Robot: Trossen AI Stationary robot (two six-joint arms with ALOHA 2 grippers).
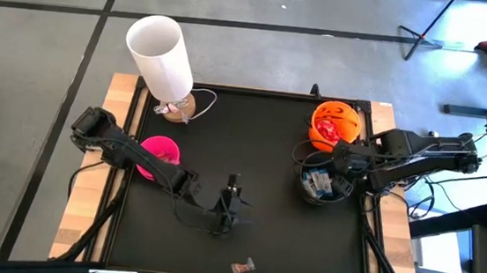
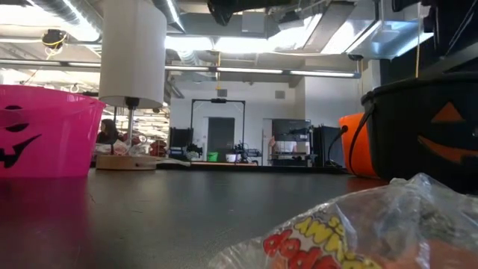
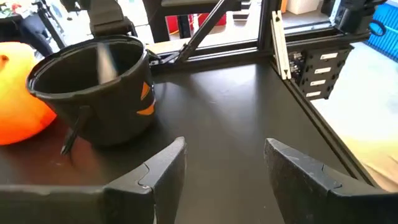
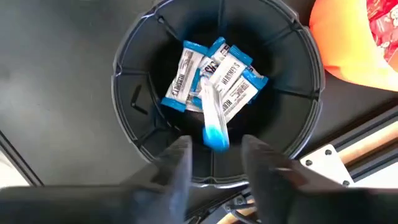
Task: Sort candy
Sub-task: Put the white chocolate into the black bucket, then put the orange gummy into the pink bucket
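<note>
Hanging directly over the black bowl (image 4: 214, 93), the right gripper (image 4: 216, 163) has its two fingers spread apart with nothing between them. Just past the fingertips a blue-and-white candy (image 4: 212, 118) shows blurred above the bowl's inside, clear of both fingers. Beneath it, a heap of blue-and-white sweets (image 4: 214, 78) lies on the bowl's floor. In the high view the same gripper (image 1: 340, 159) sits at the bowl's back right rim, on the right side of the dark table (image 1: 252, 137). The orange bowl (image 1: 334, 125) stands just beside the black one, touching or almost touching it, with red-wrapped sweets (image 1: 328, 124) inside.

The left gripper (image 1: 230, 208) is low over the middle front of the table, its fingers (image 3: 158, 171) held wide apart and empty, pointed across the bare mat toward the black bowl. One loose candy (image 1: 243, 265) in a clear wrapper with a reddish tint lies on the table near the front edge, a little apart from the left gripper; it fills the near corner of the low view (image 2: 358, 228), showing red and yellow print.

The pink bowl (image 1: 160, 156) stands on the left side of the table, partly under the left arm. Behind it, at the back left corner, a lamp with a white shade (image 1: 162, 59) stands on a round wooden base.
</note>
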